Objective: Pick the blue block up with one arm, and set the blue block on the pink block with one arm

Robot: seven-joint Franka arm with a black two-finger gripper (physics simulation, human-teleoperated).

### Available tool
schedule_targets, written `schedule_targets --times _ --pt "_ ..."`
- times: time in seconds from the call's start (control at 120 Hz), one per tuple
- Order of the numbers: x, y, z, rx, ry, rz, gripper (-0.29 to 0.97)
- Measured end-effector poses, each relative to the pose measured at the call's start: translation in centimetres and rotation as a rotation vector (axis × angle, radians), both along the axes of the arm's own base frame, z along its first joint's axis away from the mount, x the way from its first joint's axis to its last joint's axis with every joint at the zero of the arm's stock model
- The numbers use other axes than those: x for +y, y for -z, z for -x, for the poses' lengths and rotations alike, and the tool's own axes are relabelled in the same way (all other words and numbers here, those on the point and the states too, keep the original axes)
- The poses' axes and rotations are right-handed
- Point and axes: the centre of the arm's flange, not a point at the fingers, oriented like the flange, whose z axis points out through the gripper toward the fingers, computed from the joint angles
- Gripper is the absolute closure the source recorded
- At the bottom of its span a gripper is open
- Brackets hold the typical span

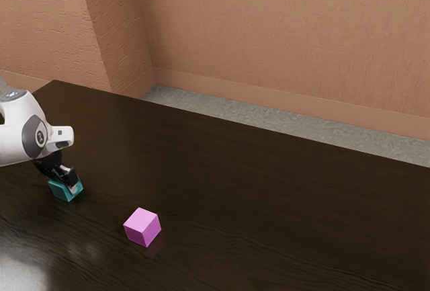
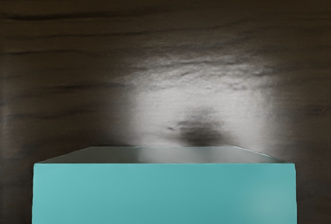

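The fingers (image 1: 62, 171) grip the blue block (image 1: 68, 191) from two sides, low over the counter (image 1: 269, 190). The pink block (image 1: 142, 226) sits near, its top face bare to receive it.

We see a table (image 1: 269, 190) of dark wood, polished to a gloss, its fine grain streaked across the top and a pale glare on the varnish. The blue block (image 1: 65, 191) looks like smooth plastic with a faint sheen (close up in the wrist view (image 2: 165, 193) its face is even and unmarked). The pink block (image 1: 142, 226) is equally smooth but more matt. The arm (image 1: 20, 136) has a glossy white shell, and the gripper (image 1: 64, 178) is a duller black. The walls (image 1: 302, 29) look like rough, matt plaster, and the floor (image 1: 282, 121) is grey, grainy and coarse.
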Motion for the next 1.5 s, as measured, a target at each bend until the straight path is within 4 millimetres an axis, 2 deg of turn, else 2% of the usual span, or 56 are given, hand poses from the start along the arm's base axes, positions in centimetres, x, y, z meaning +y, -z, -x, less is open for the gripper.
schedule_targets --times 0.167,0.275,0.417,0.567,0.692,0.808,1.017,1.192,1.5 --pt "-0.7 -1.7 0.2 -0.024 0.007 -0.008 0.30" --pt "-4.5 -4.5 1.0 -0.061 0.047 -0.005 0.30" --pt "-9.5 -6.5 1.0 -0.092 0.100 0.001 0.30" --pt "-15.9 -9.3 2.7 -0.137 0.153 0.015 0.30" --pt "-19.0 -9.8 2.8 -0.144 0.163 0.023 0.30" --pt "-23.1 -9.4 2.2 -0.130 0.195 0.028 0.30" --pt "-25.7 -8.0 1.8 -0.095 0.155 0.042 0.30" --pt "-26.3 -6.5 1.6 -0.061 0.093 0.056 0.30" --pt "-27.6 -7.4 2.5 -0.073 0.011 0.062 0.30"
